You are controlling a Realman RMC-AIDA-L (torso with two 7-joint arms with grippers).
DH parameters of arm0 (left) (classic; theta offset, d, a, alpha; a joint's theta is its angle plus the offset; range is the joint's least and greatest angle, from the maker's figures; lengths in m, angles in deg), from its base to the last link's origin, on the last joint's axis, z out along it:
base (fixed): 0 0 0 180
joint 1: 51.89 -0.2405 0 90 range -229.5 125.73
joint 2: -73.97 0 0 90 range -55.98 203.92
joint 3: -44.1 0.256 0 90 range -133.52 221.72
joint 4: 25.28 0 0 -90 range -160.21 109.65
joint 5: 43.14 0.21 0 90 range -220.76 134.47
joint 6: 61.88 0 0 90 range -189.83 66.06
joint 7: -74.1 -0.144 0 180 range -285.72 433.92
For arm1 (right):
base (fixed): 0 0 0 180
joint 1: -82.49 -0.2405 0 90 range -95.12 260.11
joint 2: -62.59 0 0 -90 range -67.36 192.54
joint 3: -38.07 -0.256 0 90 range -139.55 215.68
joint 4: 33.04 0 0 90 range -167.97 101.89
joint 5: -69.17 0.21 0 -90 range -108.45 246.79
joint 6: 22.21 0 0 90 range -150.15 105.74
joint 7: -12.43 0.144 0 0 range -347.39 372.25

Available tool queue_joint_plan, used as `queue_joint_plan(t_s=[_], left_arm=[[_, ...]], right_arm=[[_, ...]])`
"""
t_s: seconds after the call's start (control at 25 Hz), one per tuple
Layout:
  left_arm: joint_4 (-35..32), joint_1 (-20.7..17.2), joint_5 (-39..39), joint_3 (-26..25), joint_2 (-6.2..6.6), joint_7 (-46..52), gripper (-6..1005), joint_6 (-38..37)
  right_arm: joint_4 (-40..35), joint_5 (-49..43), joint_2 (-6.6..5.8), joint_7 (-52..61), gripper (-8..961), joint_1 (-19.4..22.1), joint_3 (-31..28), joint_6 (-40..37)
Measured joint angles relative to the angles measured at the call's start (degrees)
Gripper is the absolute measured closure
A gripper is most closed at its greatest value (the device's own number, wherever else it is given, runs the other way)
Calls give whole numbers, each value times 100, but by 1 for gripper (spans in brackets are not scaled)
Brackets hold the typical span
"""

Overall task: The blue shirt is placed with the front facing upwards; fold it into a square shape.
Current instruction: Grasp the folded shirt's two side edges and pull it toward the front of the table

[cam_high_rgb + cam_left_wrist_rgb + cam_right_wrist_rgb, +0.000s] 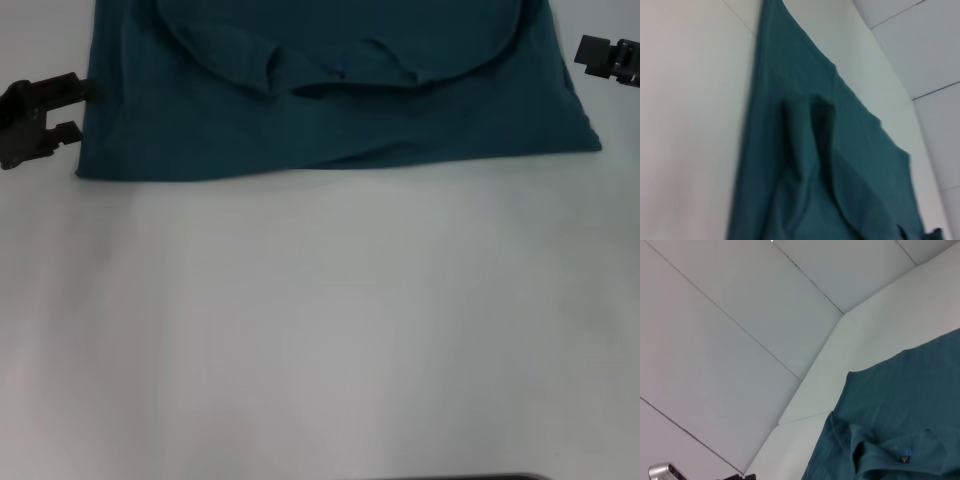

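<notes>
Nearest to me in the head view is a broad bare stretch of the white table (320, 330), with nothing lying on it up to the shirt's edge. Beyond that, the blue shirt (330, 110) lies across the far part of the table, its near edge a fairly straight fold line running from side to side. On top of it I see a curved, doubled-over layer with the round collar (330, 72) showing near the middle, so the cloth is already lying in more than one thickness.

My left gripper (62, 110) sits at the shirt's left edge, low over the table, its two dark fingers (68, 90) spread apart with a gap between them and the upper one above the cloth's edge; nothing is pinched. The left wrist view shows the shirt's (830, 165) rumpled folds against the white surface.

My right gripper (598, 55) is off the shirt's far right side, apart from the fabric; it is spread open. In the right wrist view the collar's small black tag (905, 458) shows on the shirt (910, 405), with pale wall panels (740, 330) beyond.
</notes>
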Motion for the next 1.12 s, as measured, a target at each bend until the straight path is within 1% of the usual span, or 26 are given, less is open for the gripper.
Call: queue_joint_plan(t_s=[0.12, 0.24, 0.32, 0.44, 0.72, 1.12], left_arm=[[-8, 48, 151, 44, -8, -188, 220, 259], [-35, 100, 291, 96, -67, -460, 219, 451], [-62, 127, 409, 158, -96, -525, 219, 566], [-157, 158, 547, 209, -106, -527, 219, 737], [-277, 169, 570, 234, -113, -509, 219, 1057], [-599, 354, 588, 353, -83, -479, 219, 1090]], right_arm=[[14, 5, -1, -7, 97, -35, -2, 21], [37, 14, 0, -7, 97, -43, -4, 23], [41, 30, -1, -3, 97, -33, -6, 21], [43, 29, -9, 3, 97, 1, -9, 21], [48, 5, -17, 12, 98, 30, -46, 11], [66, 5, -13, 21, 98, 78, -140, -21]])
